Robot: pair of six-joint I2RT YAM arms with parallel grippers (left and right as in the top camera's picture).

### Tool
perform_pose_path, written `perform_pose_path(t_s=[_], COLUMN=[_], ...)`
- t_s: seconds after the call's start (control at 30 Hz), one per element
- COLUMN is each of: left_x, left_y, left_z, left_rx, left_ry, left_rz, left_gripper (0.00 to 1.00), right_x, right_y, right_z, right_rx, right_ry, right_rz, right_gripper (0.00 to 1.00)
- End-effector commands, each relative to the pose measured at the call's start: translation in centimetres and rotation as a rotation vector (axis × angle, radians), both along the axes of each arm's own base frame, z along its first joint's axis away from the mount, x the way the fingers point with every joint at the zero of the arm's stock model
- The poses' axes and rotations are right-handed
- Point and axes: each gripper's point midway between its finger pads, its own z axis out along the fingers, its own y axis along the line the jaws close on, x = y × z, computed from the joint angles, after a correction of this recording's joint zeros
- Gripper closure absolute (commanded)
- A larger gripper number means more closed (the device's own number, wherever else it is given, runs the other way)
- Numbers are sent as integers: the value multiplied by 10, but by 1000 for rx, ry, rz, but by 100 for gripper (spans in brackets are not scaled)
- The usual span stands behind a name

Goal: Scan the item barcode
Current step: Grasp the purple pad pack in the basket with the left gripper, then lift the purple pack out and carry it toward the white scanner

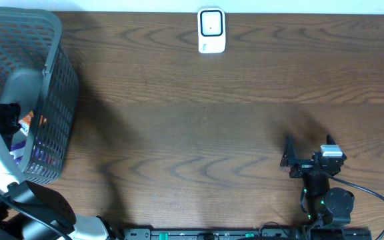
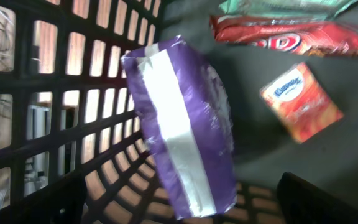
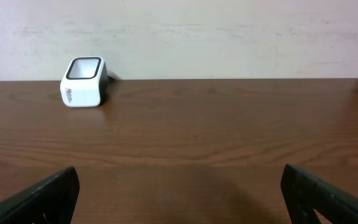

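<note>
At the near edge of the desk (image 1: 179, 133), toward its right corner, the right gripper (image 1: 309, 148) hovered with its fingers spread wide and nothing between them. In its wrist view the two dark fingertips (image 3: 42, 199) sat at the bottom corners of the frame, with bare wood grain between them.

The left arm reached into the grey mesh basket (image 1: 52, 100), which stood at the left edge of the desk. The left gripper (image 2: 185, 211) was inside it, its jaws fully apart and not touching anything.

Just beyond its fingertips lay the purple pouch (image 2: 185, 124). It was a glossy, crinkled foil pack with a broad white-silver seam strip running down its length. It was tilted, with its upper end toward the latticed wall of the basket. It seemed to lean against that wall, though the blur made contact hard to judge. No barcode could be made out on the side facing the camera.

Farther in on the basket floor, apart from the pouch, lay a small orange packet (image 2: 300, 102) with a blue-and-white label. Beyond it were a long red bag (image 2: 278, 37) and the edge of a green pack (image 2: 278, 6).

At the far edge of the desk, near its middle, the white scanner (image 1: 211, 31) stood with its dark-framed window facing up.
</note>
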Motion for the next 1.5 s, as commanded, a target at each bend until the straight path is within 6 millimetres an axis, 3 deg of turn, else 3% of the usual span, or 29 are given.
perform_pose_path(t_s=[0.0, 0.3, 0.5, 0.57, 0.63, 0.73, 0.83, 0.9, 1.0, 1.13, 1.23, 1.33, 1.43, 1.47], left_x=[-3, 3, -1, -4, -4, -2, 5, 16, 38, 47, 35, 39, 62, 63], left_y=[4, 8, 5, 2, 2, 4, 7, 8, 5, 3, -7, -40, -102, -113], left_z=[-18, -53, -83, -93, -95, -94, -84, -66, -20, 65, 132, 170, 211, 216], left_rx=[9, 20, 14, 8, 9, 14, 26, 31, 53, 187, 327, 360, 394, 404], left_ry=[7, -10, -1, 9, 7, 0, -25, -83, -237, -474, -654, -772, -918, -935], left_rz=[66, 66, 66, 65, 65, 65, 37, -16, -109, -143, -159, -379, -790, -844], left_gripper=[2, 1, 11, 31, 63, 92, 93, 93, 93, 93, 93, 93, 93, 93], right_x=[0, 0, 0, 0, 0, 0, 0, 0, 0, 0, 0, 0, 0, 0], right_y=[-1, -1, -1, -1, -1, -1, -1, -1, -1, -1, -1, -1, -1, -1], right_z=[-1, -1, -1, -1, -1, -1, -1, -1, -1, -1, -1, -1, -1, -1], right_rx=[7, 7, 7, 7, 7, 7, 7, 7, 7, 7, 7, 7, 7, 7], right_ry=[2, 2, 2, 2, 2, 2, 2, 2, 2, 2, 2, 2, 2, 2], right_rz=[-4, -4, -4, -4, -4, -4, -4, -4, -4, -4, -4, -4, -4, -4], right_gripper=[1, 1, 1, 1, 1, 1, 1, 1, 1, 1, 1, 1, 1, 1])
